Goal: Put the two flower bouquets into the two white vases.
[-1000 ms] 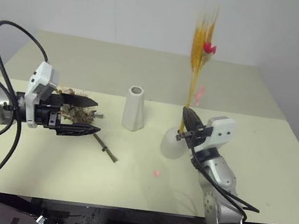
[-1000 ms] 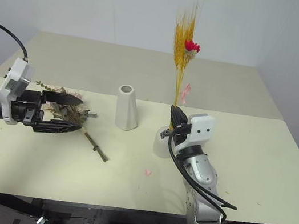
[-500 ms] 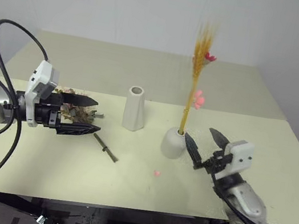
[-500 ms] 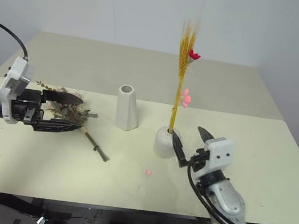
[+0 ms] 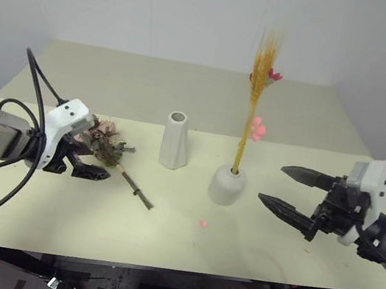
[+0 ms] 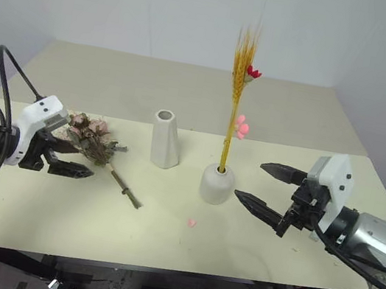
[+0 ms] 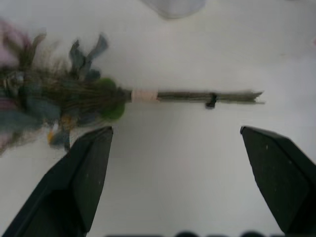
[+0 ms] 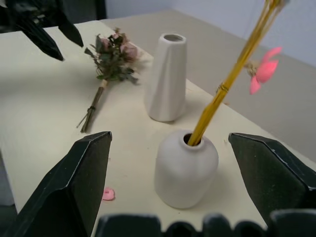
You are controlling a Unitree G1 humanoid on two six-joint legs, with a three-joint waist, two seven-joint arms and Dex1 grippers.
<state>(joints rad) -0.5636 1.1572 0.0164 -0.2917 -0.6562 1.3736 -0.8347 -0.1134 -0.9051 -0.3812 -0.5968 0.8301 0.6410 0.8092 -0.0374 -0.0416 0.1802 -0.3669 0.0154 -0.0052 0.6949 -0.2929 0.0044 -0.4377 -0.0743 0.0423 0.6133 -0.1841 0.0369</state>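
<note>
My right gripper point(image 5: 297, 190) has let go of the yellow stalk bundle point(image 5: 254, 103) and drawn back toward the right edge of the surface point(image 5: 162, 236), jaws spread wide. The bundle now stands in the squat vase point(image 5: 227, 186). My left gripper point(image 5: 88, 163) has tipped down over the rose bunch point(image 5: 107, 146), jaws spread, near the left edge. The tall vase point(image 5: 174, 140) stands empty mid-surface.

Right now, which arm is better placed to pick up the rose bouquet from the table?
The left. Its open left gripper hovers directly over the rose bouquet; the right gripper is to the right of the squat vase.
</note>
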